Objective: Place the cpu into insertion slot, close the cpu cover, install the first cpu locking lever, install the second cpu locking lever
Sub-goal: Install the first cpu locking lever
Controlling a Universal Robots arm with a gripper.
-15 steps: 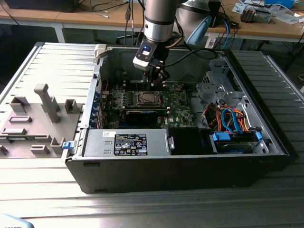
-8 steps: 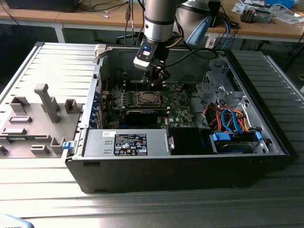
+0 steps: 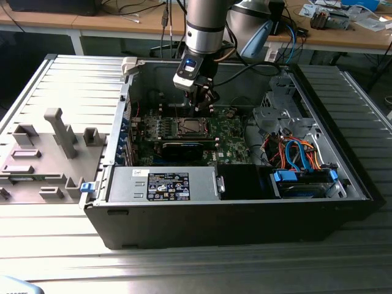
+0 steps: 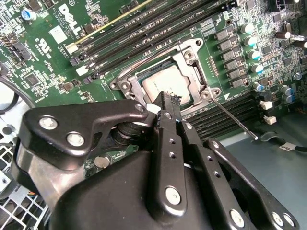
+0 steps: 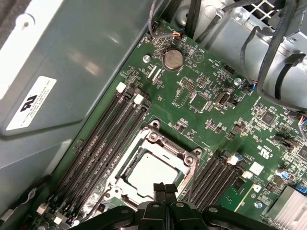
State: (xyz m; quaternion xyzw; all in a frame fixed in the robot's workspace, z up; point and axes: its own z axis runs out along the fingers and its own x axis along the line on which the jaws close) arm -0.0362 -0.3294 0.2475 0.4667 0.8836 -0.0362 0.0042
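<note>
Down inside the open computer case [image 3: 245,214], over the middle of the green motherboard [image 3: 236,131]: gripper [image 3: 201,105] pointing straight down at the board, fingers [image 5: 159,190] pressed flat together, nothing clamped between them. In both wrist views, tips poised at one edge of the cpu [image 5: 152,173]; impossible to tell whether touching it or just above.

Cpu lying flat and square in the insertion slot [image 5: 173,145], dull silver top showing through the window of the cpu cover [image 4: 195,76]. Cover apparently down flat around the chip, silvery frame on all four sides.

From one corner of the socket, in the second wrist view, a thin metal locking lever [image 4: 235,119] running slantwise across the neighbouring memory slots [image 5: 96,148] toward the edge of the motherboard. More of those long black slots along the opposite side of the socket.

Along the near edge of the case, a grey power supply [image 3: 162,184]; at the end toward the exterior view's right, a tangle of orange and blue cables [image 3: 294,153]. Under the case, a ribbed grey table [image 3: 184,269].
</note>
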